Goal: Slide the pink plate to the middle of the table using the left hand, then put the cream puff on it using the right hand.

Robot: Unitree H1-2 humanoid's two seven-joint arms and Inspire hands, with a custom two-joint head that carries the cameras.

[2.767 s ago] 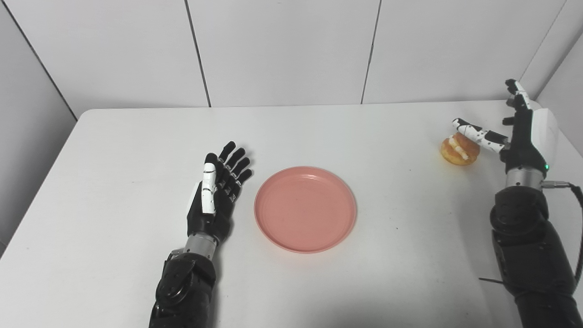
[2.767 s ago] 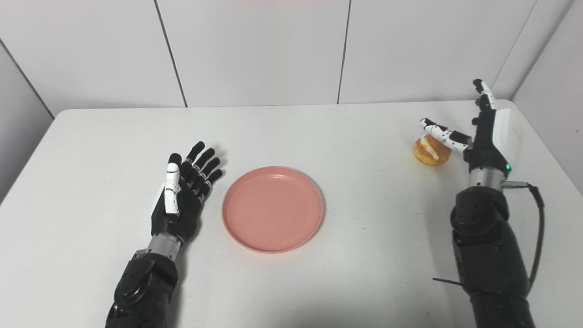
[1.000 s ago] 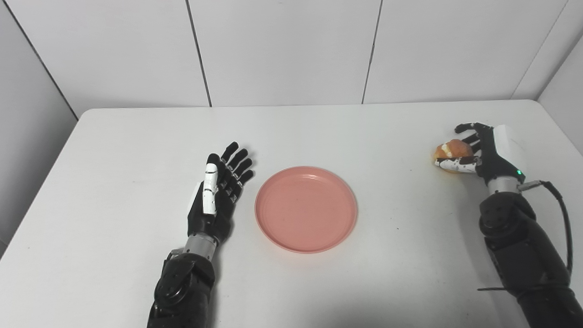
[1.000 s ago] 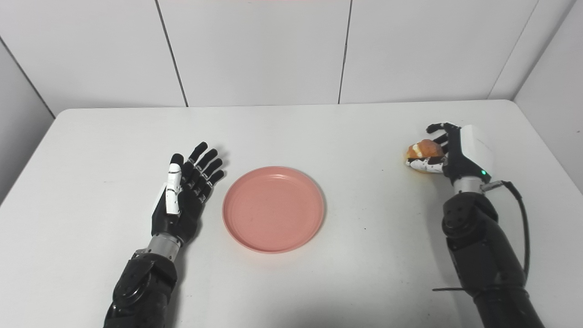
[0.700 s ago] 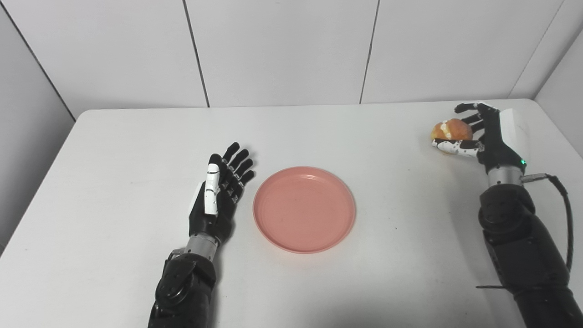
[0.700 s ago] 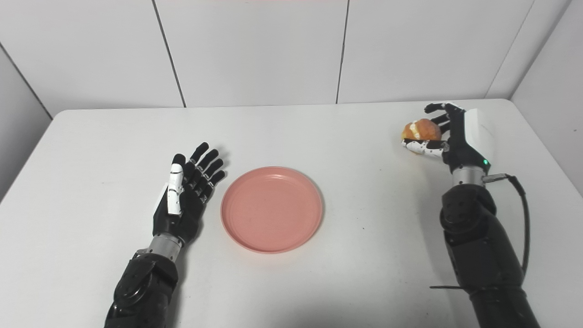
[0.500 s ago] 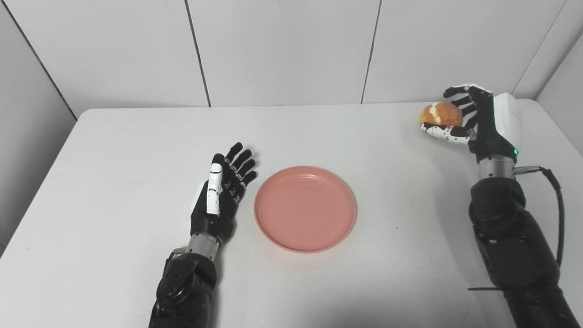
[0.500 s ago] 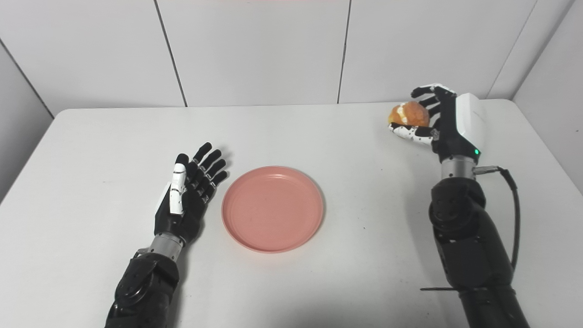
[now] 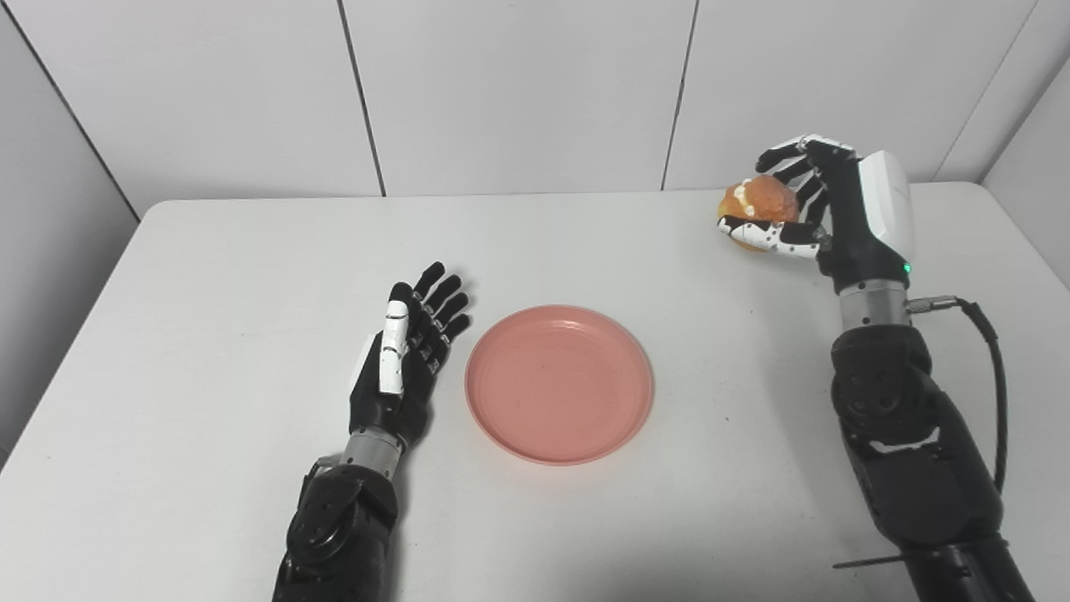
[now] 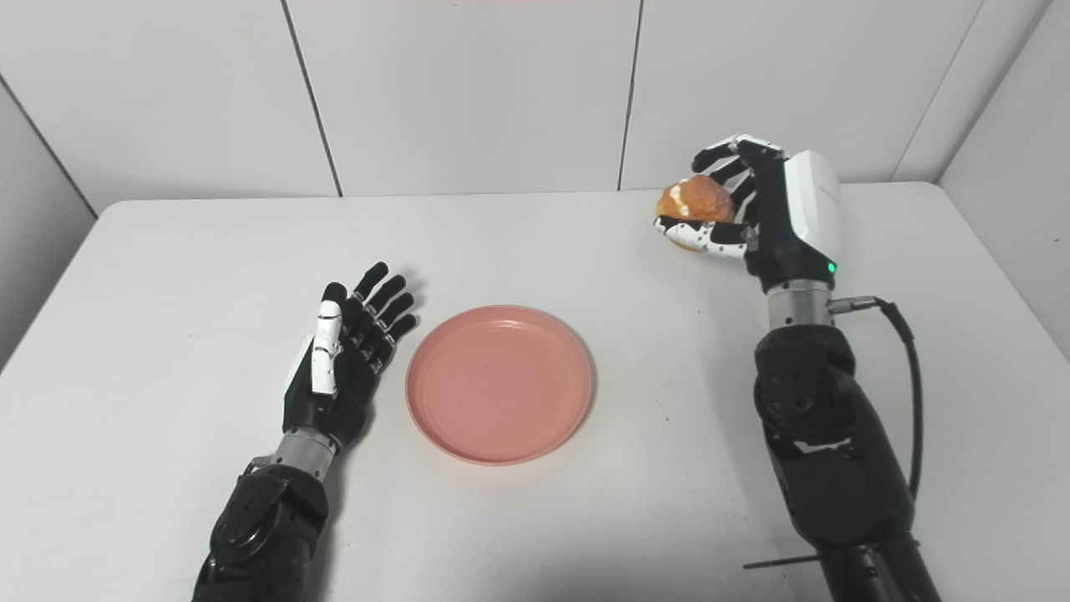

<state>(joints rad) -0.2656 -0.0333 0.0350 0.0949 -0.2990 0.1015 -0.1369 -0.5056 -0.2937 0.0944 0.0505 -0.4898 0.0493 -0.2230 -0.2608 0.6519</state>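
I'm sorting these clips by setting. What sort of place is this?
Probably a robot test bench, not a home kitchen: a bare white table boxed in by plain white wall panels, holding only a round pink plate, with a cabled black robot right hand gripping a golden cream puff.

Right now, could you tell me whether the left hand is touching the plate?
Apart. The left eye view shows a strip of bare white table between the open left hand and the plate rim.
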